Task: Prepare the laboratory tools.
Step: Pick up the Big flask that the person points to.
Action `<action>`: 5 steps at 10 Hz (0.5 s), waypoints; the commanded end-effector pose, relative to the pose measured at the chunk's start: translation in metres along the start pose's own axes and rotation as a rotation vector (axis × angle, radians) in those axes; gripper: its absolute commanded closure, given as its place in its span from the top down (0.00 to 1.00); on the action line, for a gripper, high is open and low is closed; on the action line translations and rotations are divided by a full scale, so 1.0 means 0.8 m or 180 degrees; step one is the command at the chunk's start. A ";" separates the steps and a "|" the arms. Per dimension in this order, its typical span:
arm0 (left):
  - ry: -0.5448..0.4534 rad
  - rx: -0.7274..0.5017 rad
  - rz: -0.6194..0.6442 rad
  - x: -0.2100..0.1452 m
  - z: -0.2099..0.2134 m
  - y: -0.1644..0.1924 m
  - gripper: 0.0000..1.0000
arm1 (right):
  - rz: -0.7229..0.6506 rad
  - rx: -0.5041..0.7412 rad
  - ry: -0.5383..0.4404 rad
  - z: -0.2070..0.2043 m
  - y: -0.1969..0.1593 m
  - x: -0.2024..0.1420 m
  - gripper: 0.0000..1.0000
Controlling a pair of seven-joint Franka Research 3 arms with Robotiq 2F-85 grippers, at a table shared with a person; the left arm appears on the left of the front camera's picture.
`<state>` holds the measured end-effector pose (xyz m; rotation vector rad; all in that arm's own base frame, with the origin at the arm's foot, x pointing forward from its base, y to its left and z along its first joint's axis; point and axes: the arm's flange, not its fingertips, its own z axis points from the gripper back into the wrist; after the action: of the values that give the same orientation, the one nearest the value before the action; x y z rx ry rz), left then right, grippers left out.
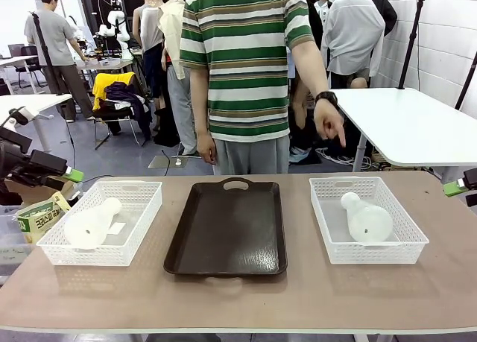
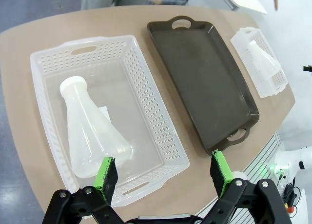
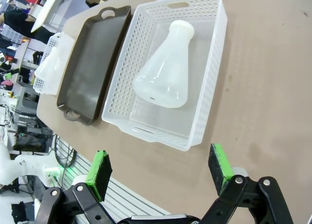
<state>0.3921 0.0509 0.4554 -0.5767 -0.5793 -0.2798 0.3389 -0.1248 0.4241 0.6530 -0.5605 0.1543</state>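
Around 2 flasks [image 1: 91, 224], baskets [image 1: 143, 226] (tray [image 1: 231, 230] between)

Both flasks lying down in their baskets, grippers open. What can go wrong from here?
1. The left flask and right flask lie on their sides; a pinch on the smooth cone may slip or roll them.
2. Each lies inside the mesh walls of the left basket or right basket; a finger could snag a wall and drag it.
3. The person's hand points toward the right basket; a right-arm reach might meet it.
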 end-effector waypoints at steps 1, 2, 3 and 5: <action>-0.0039 -0.0048 -0.0057 -0.001 -0.002 0.005 1.00 | 0.0038 0.0077 -0.0037 -0.002 -0.005 0.003 1.00; -0.0039 -0.0048 -0.0057 -0.001 -0.002 0.005 1.00 | 0.0038 0.0077 -0.0037 -0.002 -0.005 0.003 1.00; -0.0039 -0.0048 -0.0057 -0.001 -0.002 0.005 1.00 | 0.0038 0.0077 -0.0037 -0.002 -0.005 0.003 1.00; -0.0039 -0.0048 -0.0057 -0.001 -0.002 0.005 1.00 | 0.0038 0.0077 -0.0037 -0.002 -0.005 0.003 1.00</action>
<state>0.3919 0.0511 0.4557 -0.5728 -0.5796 -0.2799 0.3384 -0.1253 0.4237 0.6521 -0.5569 0.1545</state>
